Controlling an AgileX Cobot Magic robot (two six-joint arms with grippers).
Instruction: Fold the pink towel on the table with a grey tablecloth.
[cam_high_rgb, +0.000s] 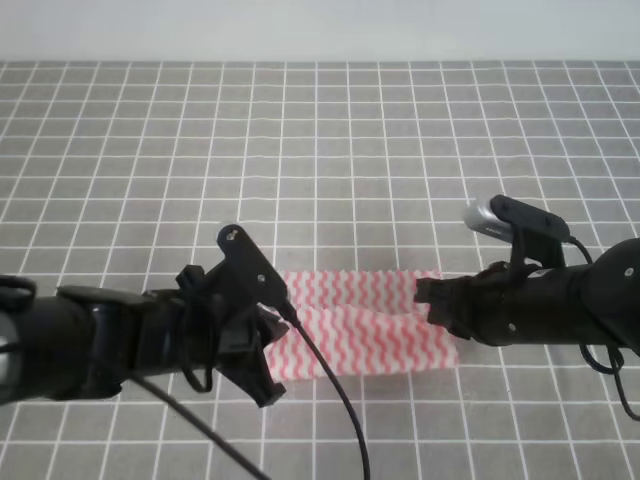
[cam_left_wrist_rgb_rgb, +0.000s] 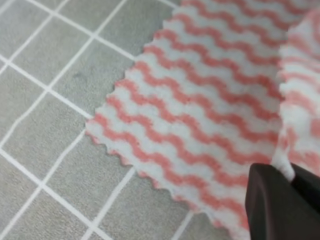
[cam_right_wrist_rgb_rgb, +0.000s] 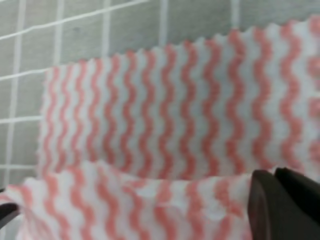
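Pink towel (cam_high_rgb: 360, 325) partly folded, lower centre of grey tabletop (cam_high_rgb: 320, 150), left gripper (cam_high_rgb: 268, 318) and right gripper (cam_high_rgb: 428, 298) fingers each pinching an edge.

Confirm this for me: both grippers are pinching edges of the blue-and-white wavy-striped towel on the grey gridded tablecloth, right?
Not quite: the wavy-striped towel is pink and white, not blue, as the exterior high view shows. The left gripper and right gripper do pinch its edges on the grey gridded tablecloth.
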